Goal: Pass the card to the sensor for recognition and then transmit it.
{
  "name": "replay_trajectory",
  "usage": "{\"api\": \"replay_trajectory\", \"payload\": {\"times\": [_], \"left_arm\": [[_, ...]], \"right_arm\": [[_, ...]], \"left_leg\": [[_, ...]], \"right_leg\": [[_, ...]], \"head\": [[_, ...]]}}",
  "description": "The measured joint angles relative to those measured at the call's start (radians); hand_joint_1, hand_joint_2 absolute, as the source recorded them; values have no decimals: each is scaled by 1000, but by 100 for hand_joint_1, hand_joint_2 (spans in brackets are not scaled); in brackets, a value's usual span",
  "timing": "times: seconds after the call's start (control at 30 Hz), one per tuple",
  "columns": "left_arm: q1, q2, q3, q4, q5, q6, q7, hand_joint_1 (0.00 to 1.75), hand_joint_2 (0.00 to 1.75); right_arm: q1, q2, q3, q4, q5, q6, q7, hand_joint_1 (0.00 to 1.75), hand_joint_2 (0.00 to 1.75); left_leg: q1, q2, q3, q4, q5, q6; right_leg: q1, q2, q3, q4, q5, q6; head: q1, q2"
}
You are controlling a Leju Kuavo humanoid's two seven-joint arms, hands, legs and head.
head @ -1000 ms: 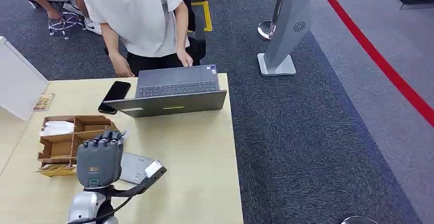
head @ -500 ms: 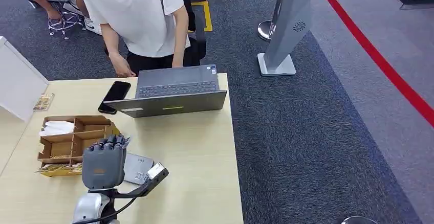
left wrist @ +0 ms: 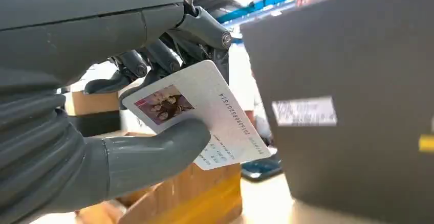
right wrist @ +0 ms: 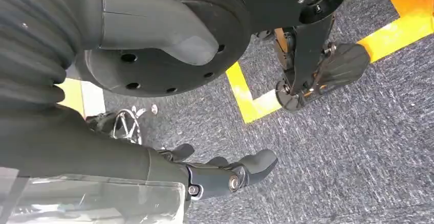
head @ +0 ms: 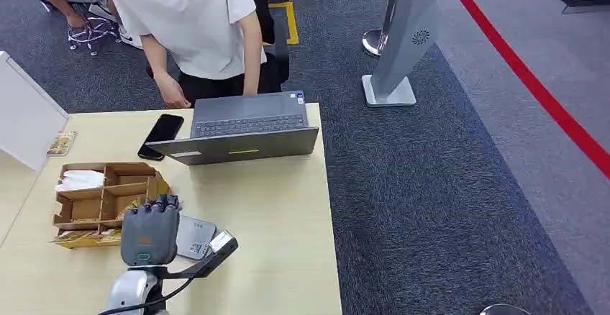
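Table [head: 288,207]: laptop [head: 244,124], phone [head: 161,136], organizer [head: 101,200].

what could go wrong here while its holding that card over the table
1. The left robot hand pinches the white photo ID card near one end between thumb and fingers, with most of the card sticking out, so it might slip or twist.
2. In the head view the hand hides an edge of the flat grey card reader, so the card may miss it.
3. The partitioned brown cardboard tray sits close beside the hand, and a sideways move could bump it.
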Motion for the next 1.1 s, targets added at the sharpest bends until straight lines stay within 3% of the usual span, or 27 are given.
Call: {"api": "replay_trajectory", "payload": {"times": [0.7, 1.1], "left_arm": [[-1, 0, 0, 49, -2, -9, 6, 175, 175], [-2, 8, 0, 95, -12, -93, 41, 175, 175]], "right_arm": [[1, 0, 0, -3, -2, 0, 8, 0, 175], [2, 0, 0, -3, -2, -8, 13, 0, 175]], "left_leg": [[0, 0, 0, 0, 0, 0], [0, 0, 0, 0, 0, 0]], "right_leg": [[0, 0, 0, 0, 0, 0], [0, 0, 0, 0, 0, 0]], "head": [[0, 0], [0, 0]]}}
